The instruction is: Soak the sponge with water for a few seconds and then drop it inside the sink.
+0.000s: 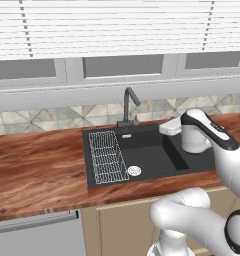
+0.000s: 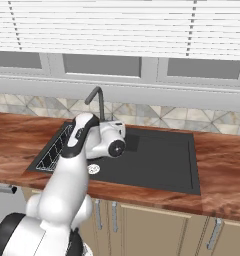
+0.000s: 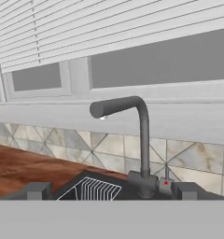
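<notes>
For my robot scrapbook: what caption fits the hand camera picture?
Open fingers face the dark faucet, wire rack below, no water running yet.

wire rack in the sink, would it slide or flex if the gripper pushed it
The white wire rack is a deep basket set in the black sink's left side, so it would probably slide, not tip. Its thin open wires suggest it is light and might flex slightly. Nothing visibly pins it down.

window blinds (image 1: pixel 117 25) | tiled backsplash (image 1: pixel 52 117) | wood counter (image 1: pixel 37 170) | beige cabinets (image 2: pixel 157 225)
</notes>
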